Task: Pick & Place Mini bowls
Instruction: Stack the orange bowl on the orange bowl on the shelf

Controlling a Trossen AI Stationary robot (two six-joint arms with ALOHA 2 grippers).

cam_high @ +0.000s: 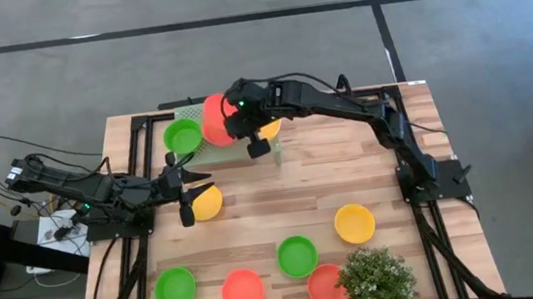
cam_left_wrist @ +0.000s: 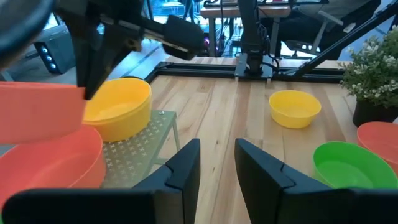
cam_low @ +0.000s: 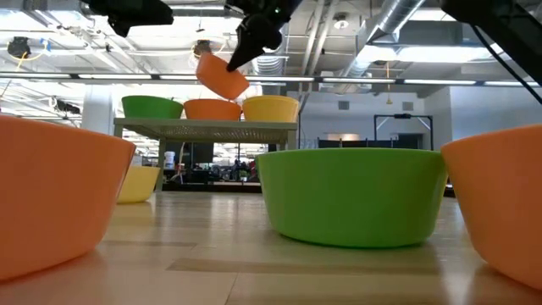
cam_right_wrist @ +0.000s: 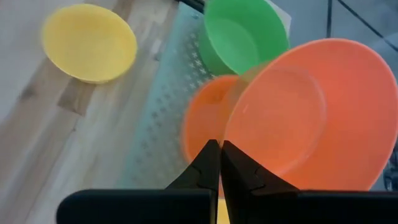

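The red bowl (cam_high: 217, 120) hangs tilted in the right hand (cam_high: 236, 125), whose fingers are pinched together on its rim, just above the pale green perforated stand (cam_left_wrist: 134, 149) at the far side of the table (cam_high: 348, 160). Directly beneath the hand another red bowl (cam_right_wrist: 202, 124) already sits on the stand, with a green bowl (cam_high: 182, 136) to one side and a yellow bowl (cam_left_wrist: 121, 112) to the other, so three look placed and the held one is about to be nested or set down. The left hand (cam_high: 184, 189) waits over the table, fingers partly apart and empty, with a yellow bowl (cam_high: 206, 203) just beside it. Five more bowls lie loose along the near edge, one red bowl (cam_high: 324, 286) touching the bushy plant (cam_high: 376, 280). By my reckoning the job is under halfway. The stand is crowded, leaving little free surface; the middle of the table is open for travel.
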